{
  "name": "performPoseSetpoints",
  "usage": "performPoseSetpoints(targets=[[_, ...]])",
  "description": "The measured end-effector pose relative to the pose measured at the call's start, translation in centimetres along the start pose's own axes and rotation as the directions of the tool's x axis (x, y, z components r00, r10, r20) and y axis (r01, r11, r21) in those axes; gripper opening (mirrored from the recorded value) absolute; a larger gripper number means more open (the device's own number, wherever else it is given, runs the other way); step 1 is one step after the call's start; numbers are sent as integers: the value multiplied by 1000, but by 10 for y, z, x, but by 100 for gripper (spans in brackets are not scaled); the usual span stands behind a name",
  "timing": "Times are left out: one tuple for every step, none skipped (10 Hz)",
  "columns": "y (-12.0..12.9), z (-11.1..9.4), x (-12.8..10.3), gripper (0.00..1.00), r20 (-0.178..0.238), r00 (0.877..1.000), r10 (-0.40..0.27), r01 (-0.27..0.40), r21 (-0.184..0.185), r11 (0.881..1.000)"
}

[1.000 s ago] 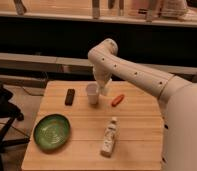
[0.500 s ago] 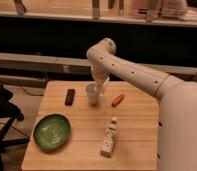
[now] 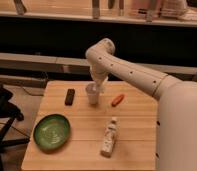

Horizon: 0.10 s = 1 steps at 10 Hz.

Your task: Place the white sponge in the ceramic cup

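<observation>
A light wooden worktop [image 3: 87,145] fills the lower middle of the frame, with a dark shelf wall behind it and a black chair at the left edge. On its lower left sits a green bowl [image 3: 51,132]; above that lies a small dark block [image 3: 70,96]. At centre stands the ceramic cup [image 3: 92,94], the end effector [image 3: 98,86] right over its rim, grip state impossible to tell; the white sponge cannot be made out. Rightward lie an orange carrot-like piece [image 3: 117,100] and a white bottle [image 3: 109,137].
</observation>
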Motion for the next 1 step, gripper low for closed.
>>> performPoseSetpoints(targets=[[0, 1, 0, 0, 0, 1000, -2, 2, 3, 1000]])
